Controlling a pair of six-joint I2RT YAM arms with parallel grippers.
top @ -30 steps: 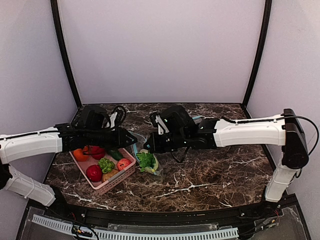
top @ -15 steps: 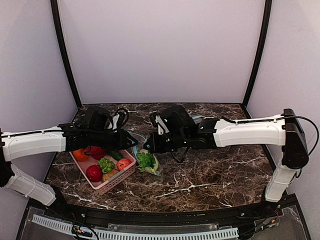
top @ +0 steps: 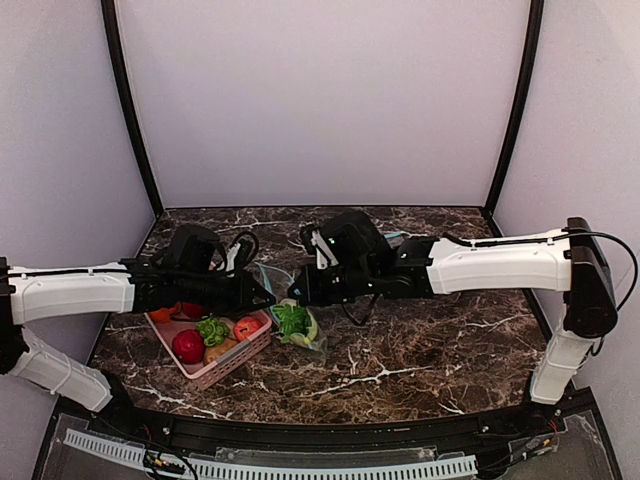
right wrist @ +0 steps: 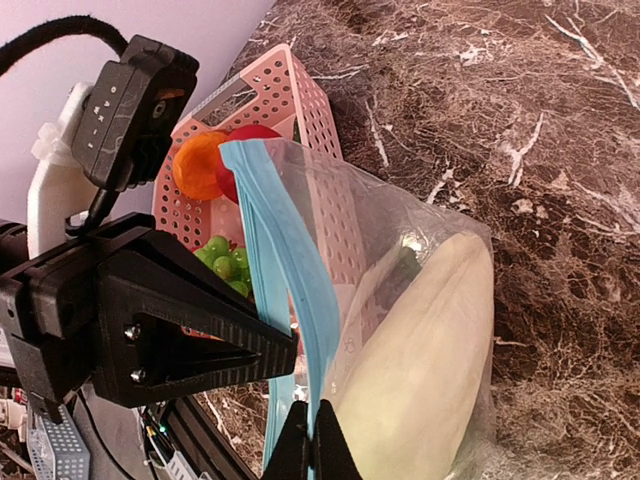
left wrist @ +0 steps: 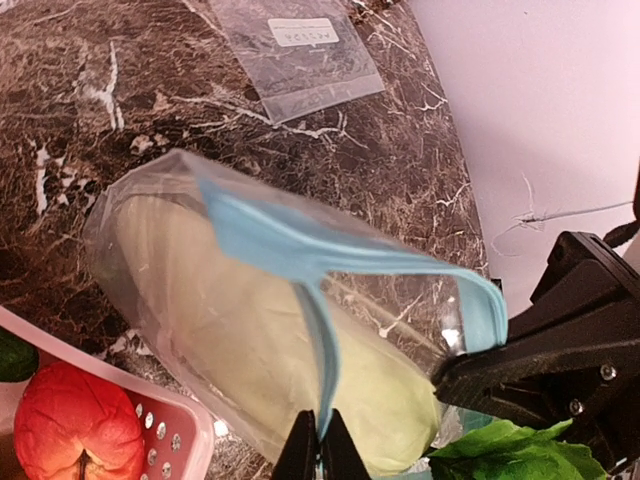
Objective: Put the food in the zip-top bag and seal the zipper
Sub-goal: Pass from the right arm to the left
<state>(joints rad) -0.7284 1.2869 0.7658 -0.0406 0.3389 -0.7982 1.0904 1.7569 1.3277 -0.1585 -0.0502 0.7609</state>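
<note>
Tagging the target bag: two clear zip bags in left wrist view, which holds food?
The near bag, held up by its teal zipper, with the pale cabbage piece inside. The far bag lies flat and empty on the marble.

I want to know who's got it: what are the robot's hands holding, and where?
The left gripper and right gripper each pinch the zip-top bag by its zipper.

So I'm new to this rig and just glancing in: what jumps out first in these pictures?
The clear zip-top bag held mid-table between the left gripper and right gripper, each pinching its teal zipper, with a pale cabbage piece inside. Next, the pink basket of bright toy produce at the left, and the cabbage's green leaves at the bag's mouth.
</note>
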